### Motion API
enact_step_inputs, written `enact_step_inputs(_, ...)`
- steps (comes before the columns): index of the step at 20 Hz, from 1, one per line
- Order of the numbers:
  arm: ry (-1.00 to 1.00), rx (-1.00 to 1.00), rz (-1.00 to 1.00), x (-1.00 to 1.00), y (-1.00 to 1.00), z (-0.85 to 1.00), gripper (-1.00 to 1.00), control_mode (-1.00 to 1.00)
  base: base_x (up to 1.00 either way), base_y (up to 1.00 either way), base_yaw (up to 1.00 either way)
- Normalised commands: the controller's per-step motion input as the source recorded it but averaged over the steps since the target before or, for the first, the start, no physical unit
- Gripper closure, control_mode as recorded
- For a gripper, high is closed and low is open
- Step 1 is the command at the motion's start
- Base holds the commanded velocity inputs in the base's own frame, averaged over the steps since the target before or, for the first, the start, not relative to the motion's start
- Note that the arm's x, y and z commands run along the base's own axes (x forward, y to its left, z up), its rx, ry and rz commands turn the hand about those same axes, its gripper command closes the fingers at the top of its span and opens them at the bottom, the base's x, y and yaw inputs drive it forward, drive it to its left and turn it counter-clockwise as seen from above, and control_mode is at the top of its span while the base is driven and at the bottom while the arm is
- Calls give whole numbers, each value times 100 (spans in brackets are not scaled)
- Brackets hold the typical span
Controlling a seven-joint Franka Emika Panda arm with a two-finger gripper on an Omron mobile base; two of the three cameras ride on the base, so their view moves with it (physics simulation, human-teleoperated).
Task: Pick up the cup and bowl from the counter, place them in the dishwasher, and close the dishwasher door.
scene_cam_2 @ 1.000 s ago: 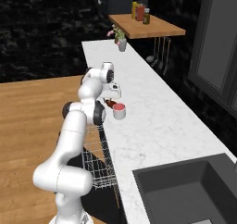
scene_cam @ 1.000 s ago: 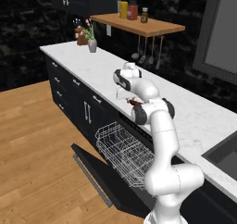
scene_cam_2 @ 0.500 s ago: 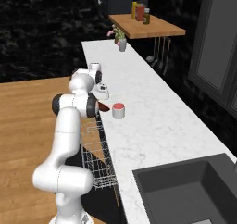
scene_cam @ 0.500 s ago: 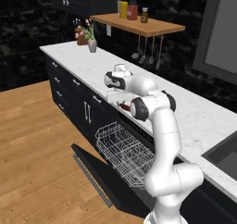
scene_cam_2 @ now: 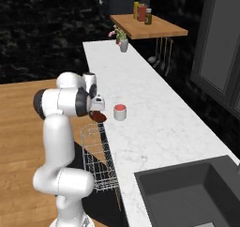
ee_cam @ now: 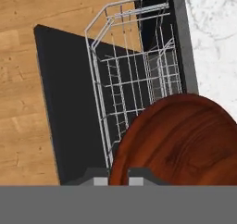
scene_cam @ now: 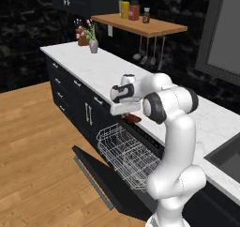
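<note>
My gripper (scene_cam: 130,114) is shut on the rim of the reddish-brown bowl (scene_cam: 134,119), holding it just past the counter's (scene_cam: 103,71) front edge. The bowl (ee_cam: 180,140) hangs above the dishwasher's white wire rack (ee_cam: 134,79), which is pulled out over the open, lowered dishwasher door (ee_cam: 65,102). In the right base view the gripper (scene_cam_2: 97,109) and bowl (scene_cam_2: 98,117) sit left of the white cup (scene_cam_2: 120,112) with its salmon-red inside. The cup stands upright on the counter (scene_cam_2: 150,109). The rack (scene_cam: 129,153) and door (scene_cam: 101,172) lie below the arm.
A small grey vase with flowers (scene_cam: 93,45) stands at the counter's far end. A wooden shelf (scene_cam: 140,24) with jars hangs on the wall, utensils below it. A dark sink (scene_cam_2: 197,193) lies at the near right. Wooden floor (scene_cam: 37,141) spreads left of the open door.
The arm has swung the bowl away from the cup and out over the counter's front edge, above the rack. The cup has stayed in place.
</note>
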Motion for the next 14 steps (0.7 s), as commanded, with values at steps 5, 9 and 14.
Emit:
enact_step_inputs(5, -12, 3, 3, -100, 68, 12, 100, -100, 0, 0, 0)
enact_step_inputs(9, -1, 0, 0, -64, 58, -1, 100, -100, 0, 0, 0)
enact_step_inputs(14, 3, -1, 0, 0, 11, -4, 100, -100, 0, 0, 0)
